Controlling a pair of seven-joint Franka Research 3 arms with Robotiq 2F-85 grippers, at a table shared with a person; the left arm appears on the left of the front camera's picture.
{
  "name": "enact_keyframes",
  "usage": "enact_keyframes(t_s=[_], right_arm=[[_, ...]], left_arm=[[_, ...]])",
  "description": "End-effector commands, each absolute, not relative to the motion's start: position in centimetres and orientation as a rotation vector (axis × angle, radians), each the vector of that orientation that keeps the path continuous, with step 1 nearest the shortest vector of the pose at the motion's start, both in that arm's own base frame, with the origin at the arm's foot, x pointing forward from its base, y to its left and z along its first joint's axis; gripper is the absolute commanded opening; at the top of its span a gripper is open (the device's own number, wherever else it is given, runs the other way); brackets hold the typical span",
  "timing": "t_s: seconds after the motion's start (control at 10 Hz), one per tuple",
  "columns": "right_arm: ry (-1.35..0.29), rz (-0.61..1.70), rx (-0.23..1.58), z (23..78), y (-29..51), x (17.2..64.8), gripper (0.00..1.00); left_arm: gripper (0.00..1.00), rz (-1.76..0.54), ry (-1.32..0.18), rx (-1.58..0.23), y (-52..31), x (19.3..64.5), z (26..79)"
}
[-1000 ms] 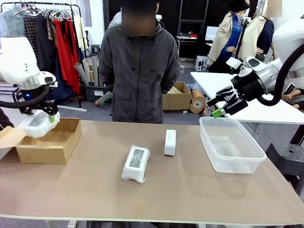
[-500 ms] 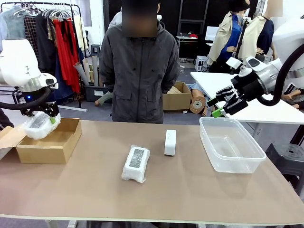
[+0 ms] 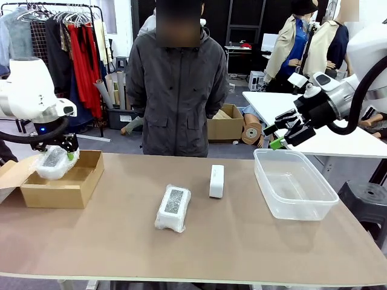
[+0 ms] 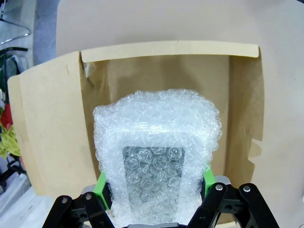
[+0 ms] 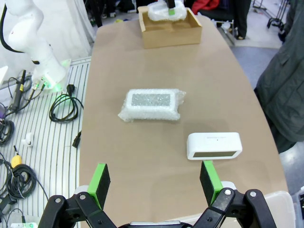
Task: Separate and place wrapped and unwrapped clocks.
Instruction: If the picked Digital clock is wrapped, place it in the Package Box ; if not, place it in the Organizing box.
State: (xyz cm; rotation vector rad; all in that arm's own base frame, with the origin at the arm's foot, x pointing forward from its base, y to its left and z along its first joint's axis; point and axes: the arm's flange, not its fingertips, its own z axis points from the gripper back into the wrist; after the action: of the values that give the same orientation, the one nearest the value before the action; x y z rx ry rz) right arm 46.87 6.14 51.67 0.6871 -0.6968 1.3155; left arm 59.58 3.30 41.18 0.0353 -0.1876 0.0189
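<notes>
Clocks counted: one bare clock [image 3: 216,180] and one wrapped clock [image 3: 173,208] on the surface [image 3: 254,241]; a second wrapped clock [image 4: 156,156] is clamped by the left pincer [image 4: 154,183] over the cardboard box [image 3: 63,188]; right pincer [image 5: 154,176] is spread wide, unladen.

Observed on the brown table [image 3: 242,241]: cardboard box [image 3: 57,196] at left, wrapped clock [image 3: 173,207] at centre, unwrapped clock [image 3: 216,180] just beyond it, clear tub [image 3: 302,208] at right

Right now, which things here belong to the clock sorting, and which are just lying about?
Job: held wrapped clock, wrapped clock on table, bare clock, cardboard box, plastic tub.
Lying about: clothes rack, carton on the floor, floor cables.
</notes>
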Motion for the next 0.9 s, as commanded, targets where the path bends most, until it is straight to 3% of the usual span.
enact_keyframes(t_s=[0.0,0.8], right_arm=[[-0.698,1.319,0.687,51.7,6.2,46.7,1.0],[-0.698,1.319,0.687,51.7,6.2,46.7,1.0]], left_arm=[[0.0,0.053,-0.217,0.118,2.9,59.4,40.5],[0.0,0.047,-0.149,0.161,2.5,59.7,37.2]])
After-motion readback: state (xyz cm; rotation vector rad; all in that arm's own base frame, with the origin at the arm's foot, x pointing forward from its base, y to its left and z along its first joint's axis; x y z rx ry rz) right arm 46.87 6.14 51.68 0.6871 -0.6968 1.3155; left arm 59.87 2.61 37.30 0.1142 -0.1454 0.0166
